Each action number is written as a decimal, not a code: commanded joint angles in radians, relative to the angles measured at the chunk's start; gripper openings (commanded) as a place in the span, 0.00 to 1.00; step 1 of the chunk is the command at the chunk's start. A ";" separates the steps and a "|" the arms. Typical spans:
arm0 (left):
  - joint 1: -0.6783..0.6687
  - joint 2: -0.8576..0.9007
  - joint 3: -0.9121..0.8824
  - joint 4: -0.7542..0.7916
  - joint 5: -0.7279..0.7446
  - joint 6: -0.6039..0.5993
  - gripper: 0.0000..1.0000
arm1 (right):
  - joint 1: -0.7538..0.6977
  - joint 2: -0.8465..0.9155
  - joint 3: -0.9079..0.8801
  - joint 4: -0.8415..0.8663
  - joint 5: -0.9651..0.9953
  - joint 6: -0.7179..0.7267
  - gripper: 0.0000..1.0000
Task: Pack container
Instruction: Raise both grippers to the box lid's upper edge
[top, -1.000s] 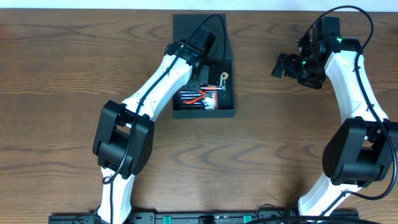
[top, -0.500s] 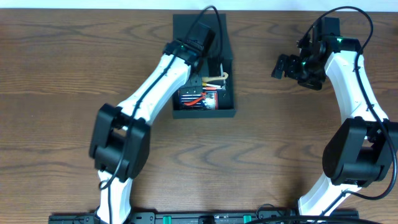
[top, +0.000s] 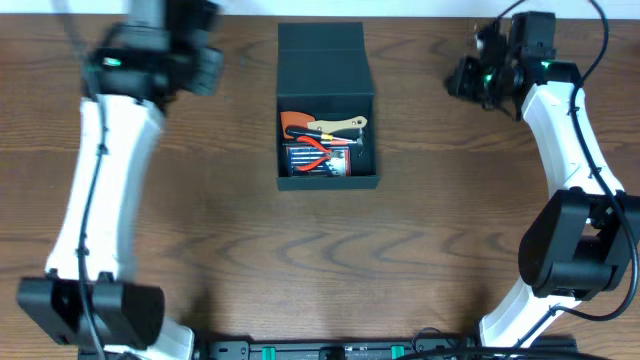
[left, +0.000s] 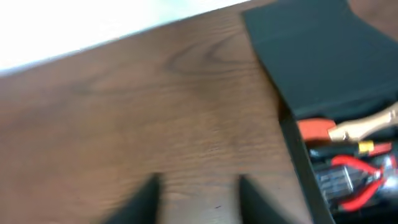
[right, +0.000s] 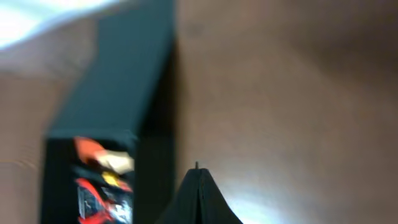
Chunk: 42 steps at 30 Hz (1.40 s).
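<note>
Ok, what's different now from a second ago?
The left gripper came out of the container and swung away to the far left, open and empty. The right gripper moved a little farther back and snapped shut on nothing. The container, lid open, and the red pliers inside stayed put.

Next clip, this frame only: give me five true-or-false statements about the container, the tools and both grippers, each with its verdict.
1. The container has its lid open. True.
2. The left gripper holds the red pliers. False: its jaws are apart with nothing between them, over bare table; the pliers lie inside the container.
3. The right gripper is shut, with nothing in it. True.
4. The container is empty. False: it holds several tools, the pliers among them.
5. The right gripper is directly above the container. False: it is off to the container's right, clear of it.
</note>
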 joint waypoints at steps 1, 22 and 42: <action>0.105 0.089 -0.014 0.023 0.247 -0.217 0.06 | 0.017 0.043 -0.002 0.101 -0.127 0.047 0.01; 0.198 0.603 -0.014 0.362 0.691 -0.509 0.06 | 0.119 0.438 -0.002 0.481 -0.383 0.199 0.01; 0.050 0.664 -0.014 0.502 0.724 -0.584 0.06 | 0.179 0.463 -0.002 0.720 -0.383 0.244 0.01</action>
